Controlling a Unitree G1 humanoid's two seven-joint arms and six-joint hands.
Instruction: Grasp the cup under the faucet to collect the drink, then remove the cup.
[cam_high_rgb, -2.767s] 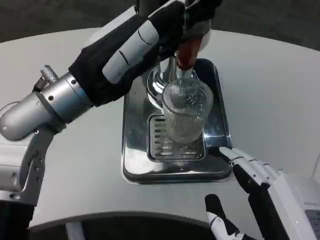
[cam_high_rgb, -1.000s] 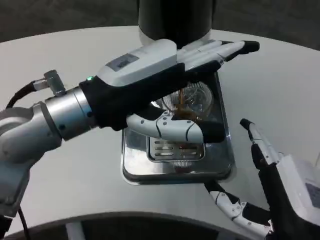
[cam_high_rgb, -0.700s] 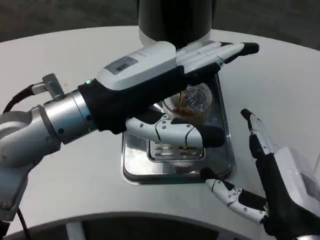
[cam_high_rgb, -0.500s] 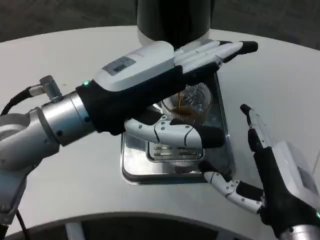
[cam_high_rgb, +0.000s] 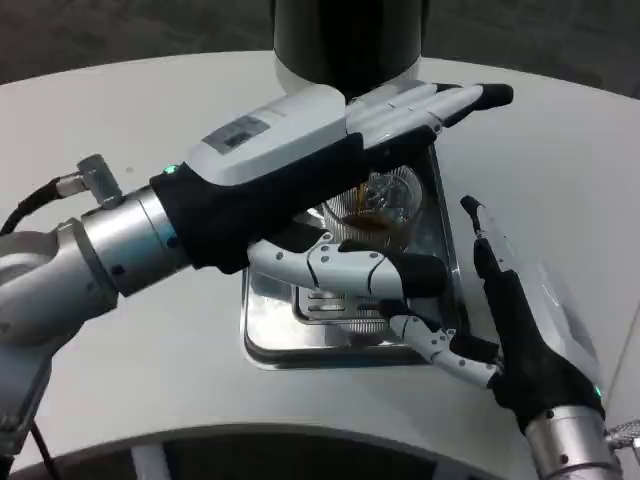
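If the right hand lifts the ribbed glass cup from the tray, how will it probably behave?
The cup looks like clear ribbed glass, so probably rigid and breakable; the ribs may help grip. It holds brown drink, so it is likely heavier than empty and could spill if tilted. It is tall on the metal tray, so a sideways push from the right hand might tip it.

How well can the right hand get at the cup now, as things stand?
Probably not cleanly: the left hand covers the cup from above and its thumb lies across the front, between it and the open right hand.
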